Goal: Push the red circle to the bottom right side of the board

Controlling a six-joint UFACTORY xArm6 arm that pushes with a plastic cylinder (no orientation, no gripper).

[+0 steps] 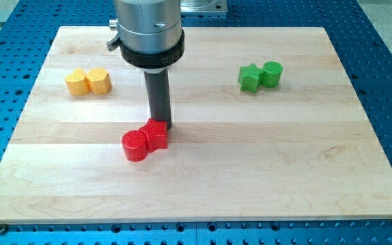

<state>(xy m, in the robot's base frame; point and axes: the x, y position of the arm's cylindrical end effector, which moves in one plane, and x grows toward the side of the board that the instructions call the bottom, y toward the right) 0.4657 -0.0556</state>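
Although the task named the bottom right of the board [359,184], the red circle [135,145] was found left of centre, nearer the bottom edge than the top and well apart from that corner. It was touched on its right by a second red block [156,135] of less certain shape, the two forming one cluster. My tip [162,125] was seen set down at the top edge of that second red block, touching it or just short of it; which of the two could not be told. No gripper was fitted, so nothing was grasped or released: the rod could only bear against a block's side.

The placement was judged a poor one for a push towards the bottom right corner, since the tip stood above and to the right of the circle, with the other red block between.

The rod was held upright beneath the wide metal collar [147,30], which hung over the top edge of the board.

Two yellow blocks [88,82] lay together near the top left corner, and two green blocks [260,75] together towards the top right, both pairs well clear of the likely path.
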